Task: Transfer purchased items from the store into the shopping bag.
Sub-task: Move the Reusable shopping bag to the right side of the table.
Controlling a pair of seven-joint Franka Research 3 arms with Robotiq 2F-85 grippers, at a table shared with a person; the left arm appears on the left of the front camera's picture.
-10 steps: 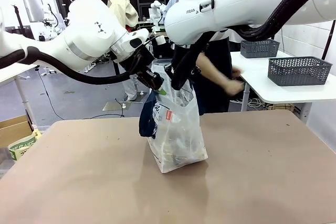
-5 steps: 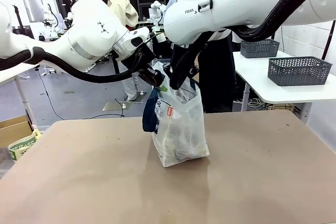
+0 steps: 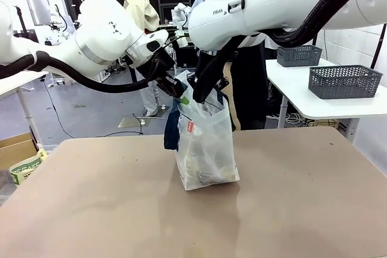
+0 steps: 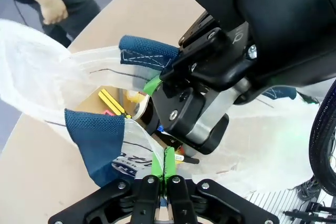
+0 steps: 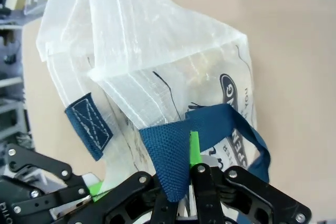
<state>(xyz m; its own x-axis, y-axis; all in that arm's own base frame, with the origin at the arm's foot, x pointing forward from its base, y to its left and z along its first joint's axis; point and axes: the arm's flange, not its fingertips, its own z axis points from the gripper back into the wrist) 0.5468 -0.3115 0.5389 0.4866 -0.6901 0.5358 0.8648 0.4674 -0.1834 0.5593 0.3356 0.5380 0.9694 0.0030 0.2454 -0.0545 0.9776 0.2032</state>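
Note:
The translucent shopping bag (image 3: 205, 149) with navy handles and a red-and-white tag stands mid-table, held up by both grippers at its top. My left gripper (image 3: 182, 97) is shut on the bag's clear rim (image 4: 137, 140), its green pads pressed together (image 4: 164, 167). My right gripper (image 3: 195, 99) is shut on a navy handle (image 5: 170, 148); its point in the right wrist view is (image 5: 182, 167). Inside the bag the left wrist view shows purchased items, among them a yellow pack (image 4: 112, 102). A dark grey basket (image 3: 344, 81) sits on the white side table at the right.
A second grey basket (image 3: 299, 55) stands farther back on the white side table (image 3: 314, 104). A person (image 3: 248, 83) stands just behind the bag. A cardboard box (image 3: 15, 148) is on the floor at the left. Brown table (image 3: 91, 209) lies bare around the bag.
Both grippers have barely moved, and the bag's base sits slightly farther back. The person's arm has pulled back from the side table.

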